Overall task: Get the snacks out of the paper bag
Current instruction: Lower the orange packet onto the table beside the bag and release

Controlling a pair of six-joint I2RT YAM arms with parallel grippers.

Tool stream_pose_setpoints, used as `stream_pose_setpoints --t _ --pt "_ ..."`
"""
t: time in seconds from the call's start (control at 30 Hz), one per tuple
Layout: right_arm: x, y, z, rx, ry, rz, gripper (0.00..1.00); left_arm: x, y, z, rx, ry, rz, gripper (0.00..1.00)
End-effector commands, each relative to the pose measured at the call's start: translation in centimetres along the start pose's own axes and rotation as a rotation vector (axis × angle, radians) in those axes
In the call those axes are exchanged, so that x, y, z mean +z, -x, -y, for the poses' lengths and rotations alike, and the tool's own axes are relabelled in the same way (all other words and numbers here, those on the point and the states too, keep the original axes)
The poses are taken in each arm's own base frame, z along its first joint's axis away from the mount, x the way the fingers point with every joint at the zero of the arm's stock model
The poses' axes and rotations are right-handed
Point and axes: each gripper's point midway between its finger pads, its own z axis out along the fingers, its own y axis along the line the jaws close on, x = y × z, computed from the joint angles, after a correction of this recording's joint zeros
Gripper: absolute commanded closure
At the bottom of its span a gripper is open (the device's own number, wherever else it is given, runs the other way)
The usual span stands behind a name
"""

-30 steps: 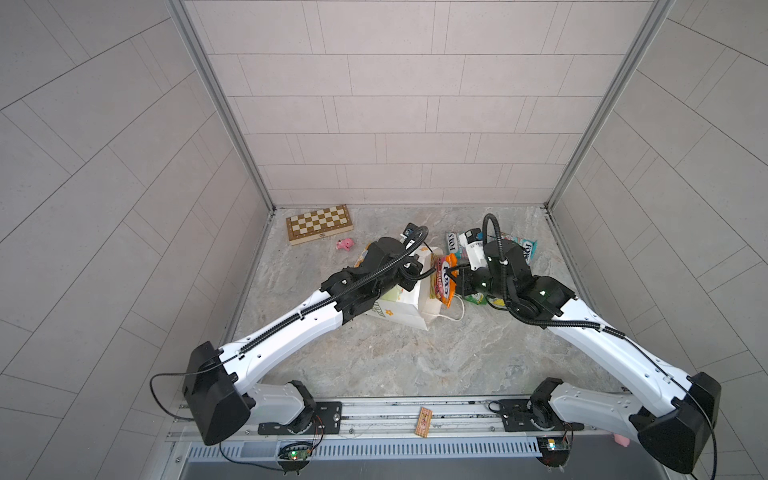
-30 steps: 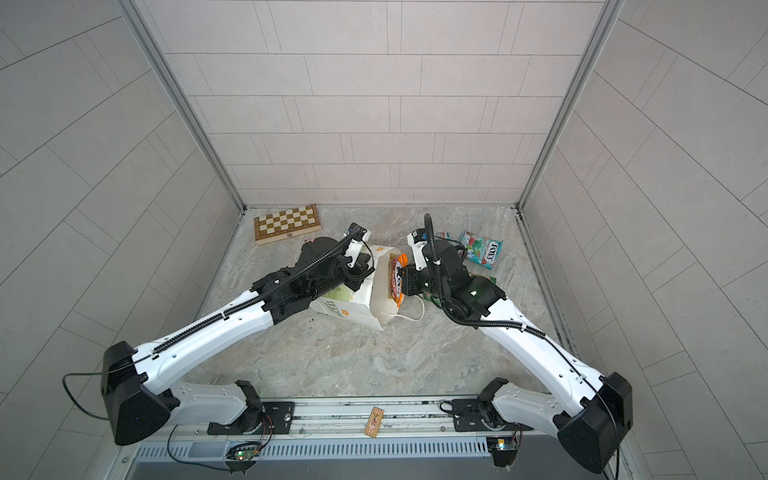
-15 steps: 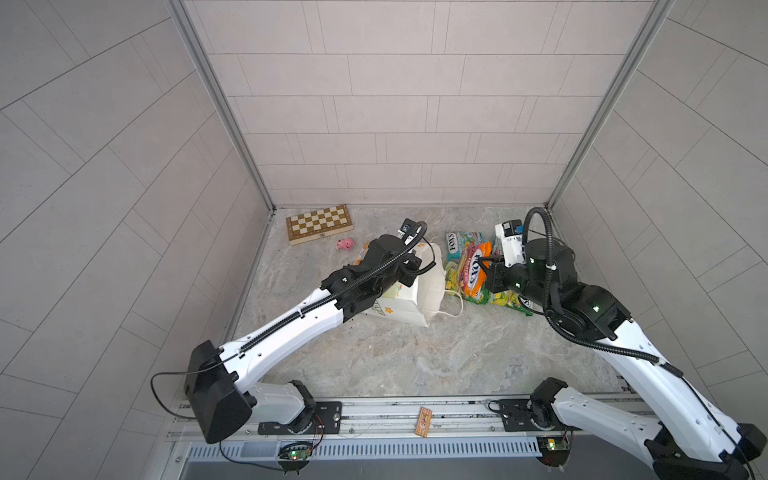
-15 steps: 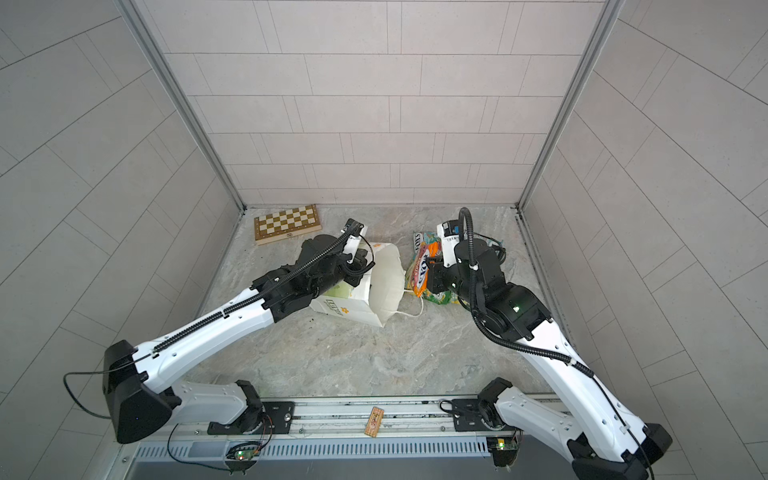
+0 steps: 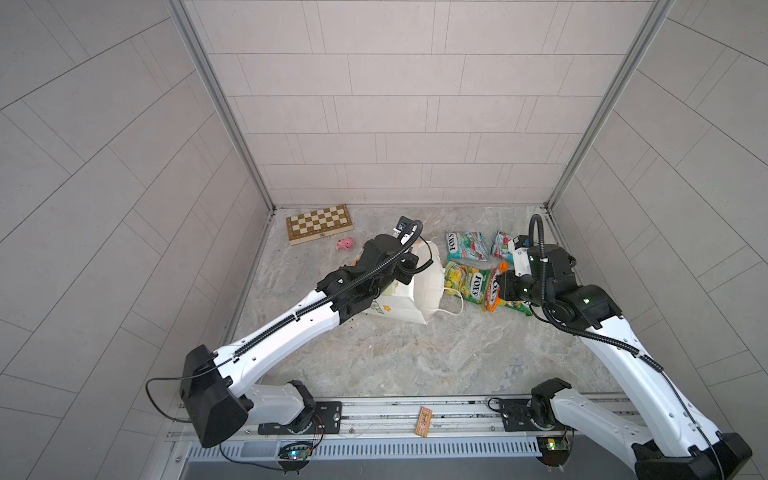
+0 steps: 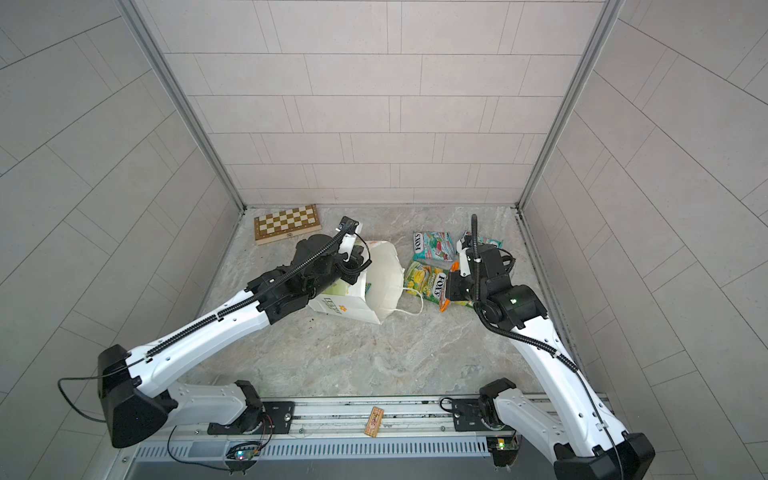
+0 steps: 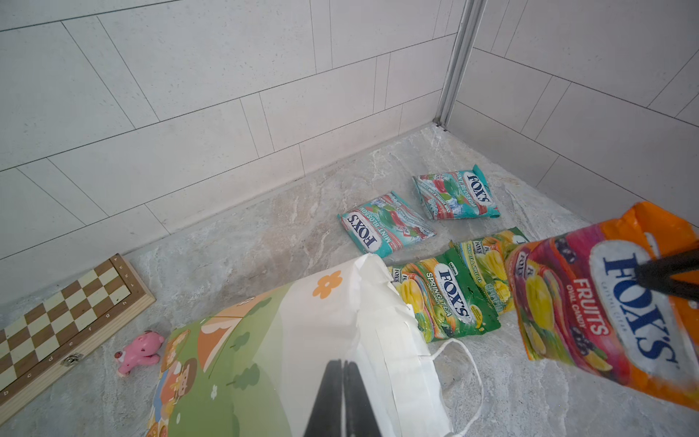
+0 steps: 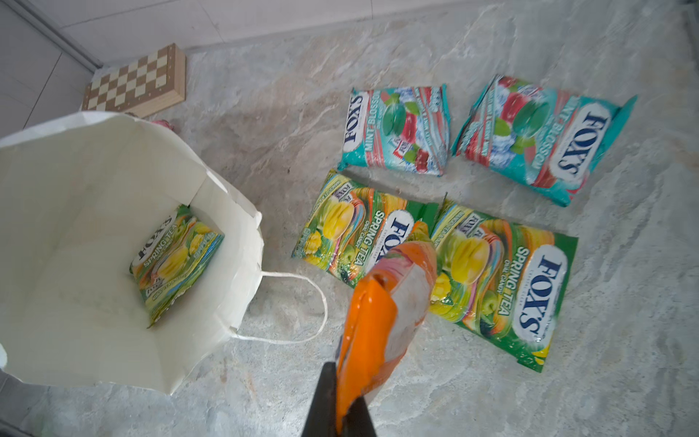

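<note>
Presently the right gripper [image 8: 338, 382] is clamping the orange packet [image 8: 382, 302] by its top seam, above the green packets [image 8: 503, 272] lying flat beside the paper bag [image 8: 75, 181]; glossy, slick film may be slipping free (only a thin edge is pinched). The left gripper [image 7: 342, 378], fingers together, is pinching the bag's soft white rim, which could be tearing or sagging over the last packet [image 8: 176, 261] inside.
</note>
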Motion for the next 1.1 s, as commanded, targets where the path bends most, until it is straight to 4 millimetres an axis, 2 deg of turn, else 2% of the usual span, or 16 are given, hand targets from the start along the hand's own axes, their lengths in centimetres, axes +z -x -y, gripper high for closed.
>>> stream_pose_setpoints --t 0.0,0.17,0.43,0.73,0.87,1.07 --pt "0.6 -0.4 -1.5 -0.002 0.091 -0.018 1.00 -1.2 1.4 -0.7 -0.009 0.026 0.059 1.00" --pt "2.5 -1.6 -3.4 0.038 0.208 -0.089 1.00 -1.5 1.5 -1.1 -0.017 0.045 0.078 1.00" --pt "5.3 -2.9 -5.2 0.139 0.338 -0.137 1.00 -1.9 1.7 -1.6 -0.017 0.068 0.090 1.00" --pt "6.9 -3.6 -7.8 0.238 0.492 -0.183 1.00 -2.2 1.9 -2.0 -0.025 0.085 0.100 1.00" --pt "7.6 -4.6 -6.8 0.231 0.447 -0.190 1.00 -2.2 1.9 -1.9 -0.026 0.082 0.103 1.00" --pt "8.5 -7.6 -3.3 0.163 0.251 -0.259 1.00 -2.0 1.8 -1.7 -0.024 0.070 0.096 1.00"
